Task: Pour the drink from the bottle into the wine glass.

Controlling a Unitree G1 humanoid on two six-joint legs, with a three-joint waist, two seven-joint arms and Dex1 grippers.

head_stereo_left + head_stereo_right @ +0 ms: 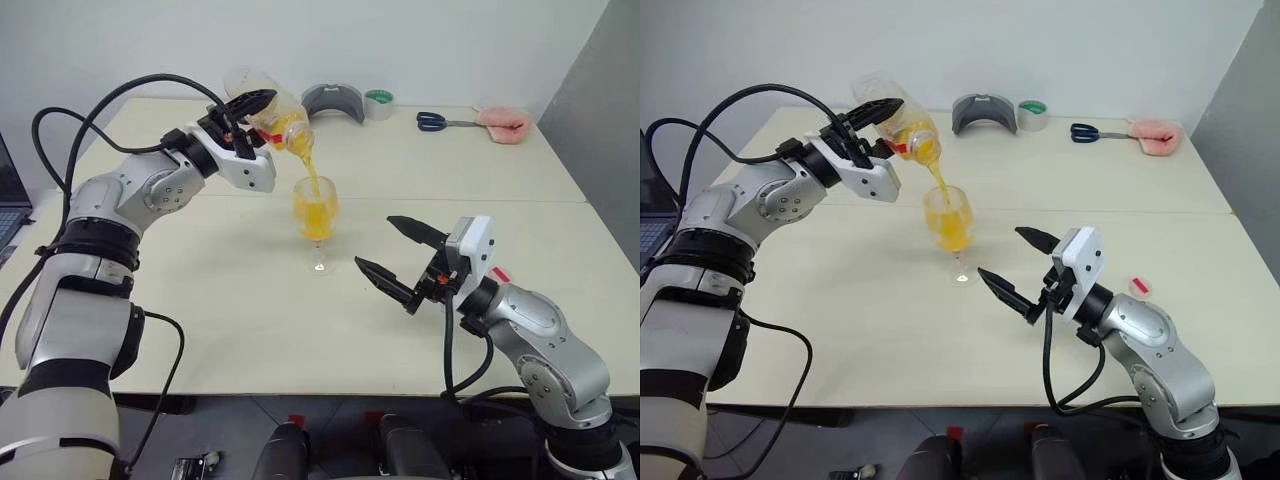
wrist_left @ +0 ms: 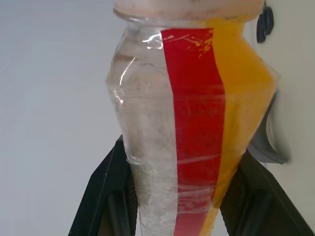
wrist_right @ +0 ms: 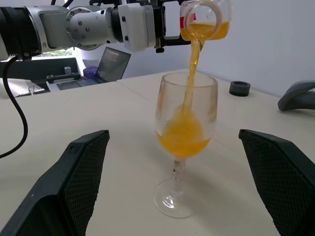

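My left gripper (image 1: 248, 112) is shut on the clear bottle (image 1: 272, 115), which is tipped mouth-down over the wine glass (image 1: 317, 212). A stream of orange drink (image 1: 311, 172) runs from the bottle's mouth into the bowl, which holds orange liquid in its lower part. The wine glass stands upright on the table (image 1: 220, 300). The left wrist view shows the bottle's red label strip (image 2: 194, 123) between the black fingers (image 2: 106, 191). My right gripper (image 1: 400, 255) stands open with nothing in it, just right of the glass and nearer the table's front, apart from it.
Along the table's far edge lie a grey curved object (image 1: 334, 100), a roll of tape (image 1: 379, 103), blue-handled scissors (image 1: 440, 122) and a pink cloth (image 1: 504, 124). A small red-and-white thing (image 1: 1141, 286) lies by my right arm. A laptop (image 3: 110, 64) sits at the left.
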